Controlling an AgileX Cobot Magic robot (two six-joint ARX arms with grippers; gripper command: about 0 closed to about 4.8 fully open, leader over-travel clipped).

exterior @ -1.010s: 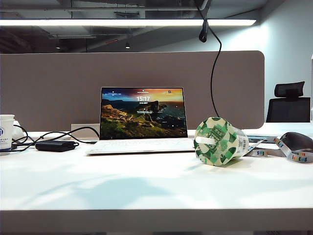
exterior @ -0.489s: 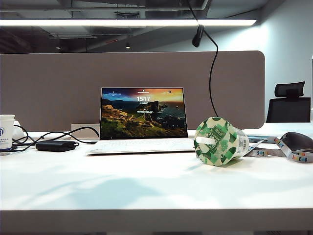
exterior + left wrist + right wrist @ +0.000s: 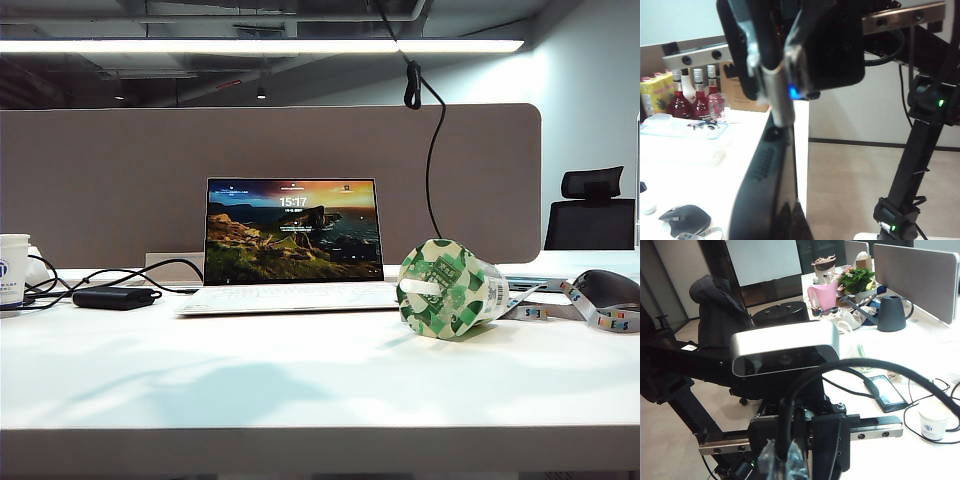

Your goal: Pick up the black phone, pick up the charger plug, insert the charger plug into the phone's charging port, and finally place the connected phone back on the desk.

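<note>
White desk (image 3: 300, 400) carries one laptop (image 3: 292, 245), with one tipped cup (image 3: 448, 288) at its 3 o'clock. One black phone (image 3: 771, 192) hangs edge-on off the desk, clamped in the left gripper (image 3: 775, 75). The right gripper (image 3: 782, 460), pinched tight, holds one charger cable (image 3: 790, 390); the plug tip is hidden.

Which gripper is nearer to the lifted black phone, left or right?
Left. The left gripper is shut on one end of the phone. The right gripper is shut on the black cable instead, not on the phone.
</note>
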